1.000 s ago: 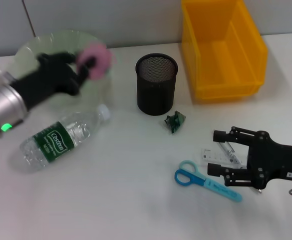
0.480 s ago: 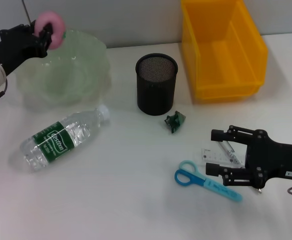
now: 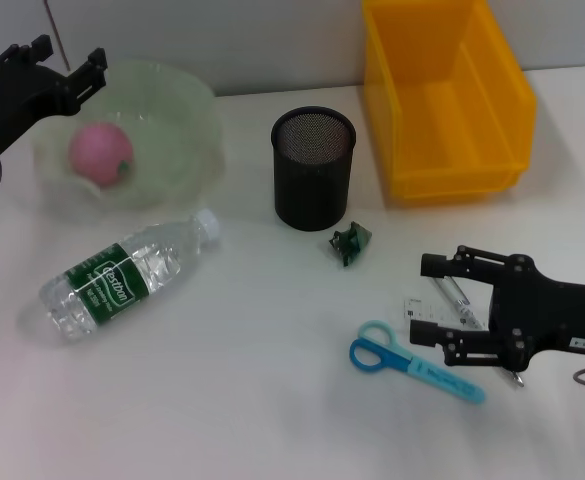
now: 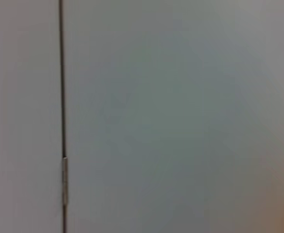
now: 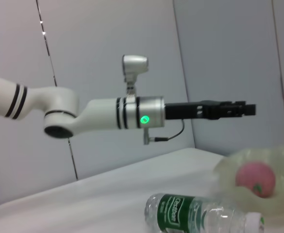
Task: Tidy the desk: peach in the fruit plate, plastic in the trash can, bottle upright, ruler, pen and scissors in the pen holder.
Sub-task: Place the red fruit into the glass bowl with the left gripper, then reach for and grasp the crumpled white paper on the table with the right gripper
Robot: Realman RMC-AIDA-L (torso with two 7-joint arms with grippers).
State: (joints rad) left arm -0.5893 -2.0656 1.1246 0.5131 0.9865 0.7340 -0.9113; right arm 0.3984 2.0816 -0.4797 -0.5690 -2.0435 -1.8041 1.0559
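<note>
White desktop is filling the head view, with a grey panelled wall running behind it. Far left, the left gripper (image 3: 57,68) is hovering over the far rim of the fruit plate (image 3: 187,125), its fingers spread wide and gripping nothing. The peach (image 3: 100,155) is sitting inside the plate; a moment ago it was still pinched in that gripper above the rim. Just nearer, the bottle (image 3: 122,275) is lying on its side, cap pointing at the pen holder (image 3: 314,168), which is standing mid-desk. A crumpled bit of green plastic (image 3: 350,243) is lying just beside it, and the yellow trash can (image 3: 442,95) is sitting far right. Near right, the right gripper (image 3: 454,300) is hovering with fingers wide apart, over the ruler (image 3: 419,309) and pen (image 3: 456,298), the blue scissors (image 3: 412,362) just beside it.

The right wrist view is showing the left arm from the side, raised well above peach and bottle. The left wrist view is showing only wall.
</note>
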